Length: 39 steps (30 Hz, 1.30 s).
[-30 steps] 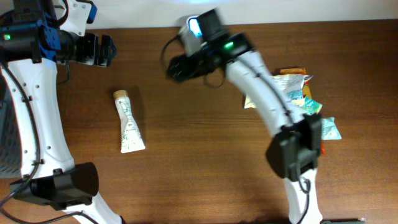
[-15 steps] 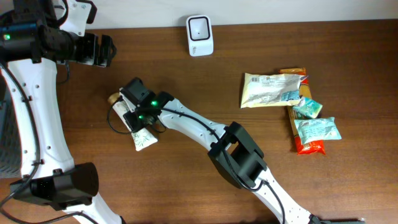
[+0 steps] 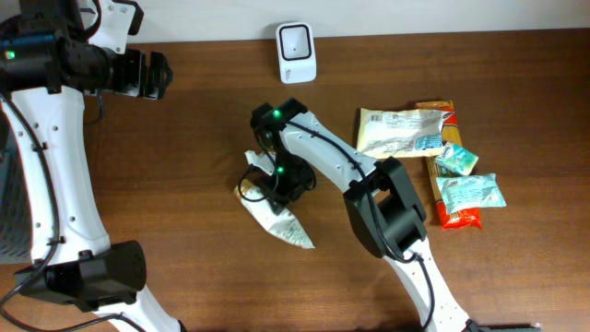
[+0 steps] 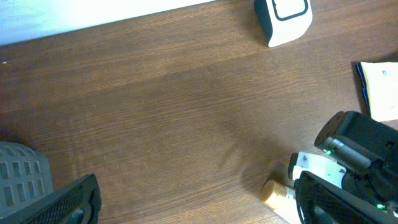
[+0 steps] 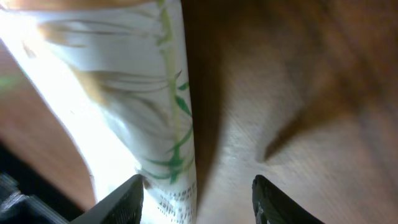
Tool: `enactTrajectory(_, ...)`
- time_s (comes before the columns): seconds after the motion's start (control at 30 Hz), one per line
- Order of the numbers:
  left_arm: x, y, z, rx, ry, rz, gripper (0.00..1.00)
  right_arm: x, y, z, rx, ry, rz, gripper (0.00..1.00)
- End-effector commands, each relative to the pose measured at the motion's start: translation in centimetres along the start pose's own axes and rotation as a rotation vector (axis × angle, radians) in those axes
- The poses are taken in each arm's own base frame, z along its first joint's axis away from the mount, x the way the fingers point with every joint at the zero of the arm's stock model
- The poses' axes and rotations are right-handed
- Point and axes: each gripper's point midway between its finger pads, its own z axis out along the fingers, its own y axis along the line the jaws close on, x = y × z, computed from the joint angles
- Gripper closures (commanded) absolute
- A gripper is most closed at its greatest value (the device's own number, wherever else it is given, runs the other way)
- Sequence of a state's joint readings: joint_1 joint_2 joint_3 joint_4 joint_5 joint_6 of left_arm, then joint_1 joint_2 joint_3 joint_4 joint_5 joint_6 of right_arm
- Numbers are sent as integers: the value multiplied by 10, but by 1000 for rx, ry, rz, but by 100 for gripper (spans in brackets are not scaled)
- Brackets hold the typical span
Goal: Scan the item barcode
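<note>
Tube (image 3: 281, 224) now lies mid-worktop (image 3: 203, 267), dragged right since a second ago yet well short of scanner (image 3: 297, 41); my right fingers (image 5: 121, 202) stand half-parted over it, no grip; left fingers (image 4: 68, 202) wide, empty.

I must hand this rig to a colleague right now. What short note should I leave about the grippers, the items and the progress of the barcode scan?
Left gripper: open, empty, above bare table on its own side.
Right gripper: jaws apart over the white tube, which is mid-table beside one finger and not clamped.
Scanner: at the table's far edge. Snack packets: on the right side.
Done: right arm is at the tube.
Left: grip the tube, show its barcode to the scanner.
</note>
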State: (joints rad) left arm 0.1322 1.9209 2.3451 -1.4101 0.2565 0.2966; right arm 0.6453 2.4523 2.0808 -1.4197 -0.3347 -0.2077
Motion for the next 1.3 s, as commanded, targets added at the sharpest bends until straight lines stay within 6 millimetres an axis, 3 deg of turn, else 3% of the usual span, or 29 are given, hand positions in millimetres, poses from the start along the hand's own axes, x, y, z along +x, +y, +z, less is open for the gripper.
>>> enactTrajectory(0.0, -1, 0, -3, 1, -9, 16, 1, -4, -47, -17, 204, -36, -16, 50)
enactTrajectory(0.1, -1, 0, -3, 1, -9, 16, 1, -18, -73, -26, 264, -105, -36, 52)
enactTrajectory(0.13, -1, 0, -3, 1, -9, 16, 1, -17, -78, -29, 241, -115, -22, 45)
enactTrajectory(0.17, -1, 0, -3, 1, -9, 16, 1, -16, -72, -33, 186, -126, -14, 42)
enactTrajectory(0.2, -1, 0, -3, 1, -9, 16, 1, -17, -54, -42, 77, -151, -48, 39)
enactTrajectory(0.27, -1, 0, -3, 1, -9, 16, 1, -14, -23, -76, -78, -195, -109, 32)
enactTrajectory(0.3, -1, 0, -3, 1, -9, 16, 1, -8, -13, -88, -106, -190, -134, 27)
enactTrajectory(0.33, -1, 0, -3, 1, -9, 16, 1, 1, -4, -96, -115, -160, -134, 16)
enactTrajectory(0.43, -1, 0, -3, 1, -9, 16, 1, 18, 5, -76, -81, -44, -183, 8)
enactTrajectory(0.5, -1, 0, -3, 2, -8, 16, 1, 29, 6, -52, -76, 40, -181, 7)
enactTrajectory(0.6, -1, 0, -3, 1, -9, 16, 1, 31, -2, -18, -60, 76, -186, 4)
enactTrajectory(0.7, -1, 0, -3, 1, -9, 16, 1, 35, -7, 1, -66, 95, -144, 20)
enactTrajectory(0.77, -1, 0, -3, 1, -9, 16, 1, 32, -10, 8, -61, 82, -143, 49)
enactTrajectory(0.83, -1, 0, -3, 1, -9, 16, 1, 25, -14, 9, -51, 54, -150, 88)
enactTrajectory(0.87, -1, 0, -3, 1, -9, 16, 1, 25, -15, 8, -51, 51, -150, 96)
enactTrajectory(0.97, -1, 0, -3, 1, -9, 16, 1, 15, -26, -8, -48, -7, -98, 96)
enactTrajectory(1.03, -1, 0, -3, 1, -9, 16, 1, 2, -28, -34, -27, -71, -93, 32)
enactTrajectory(1.1, -1, 0, -3, 1, -9, 16, 1, -6, -23, -56, -13, -112, -108, 19)
enactTrajectory(1.17, -1, 0, -3, 1, -9, 16, 1, -12, -16, -87, 6, -170, -119, 14)
enactTrajectory(1.27, -1, -1, -3, 2, -9, 16, 1, -12, -22, -175, 60, -365, -48, 14)
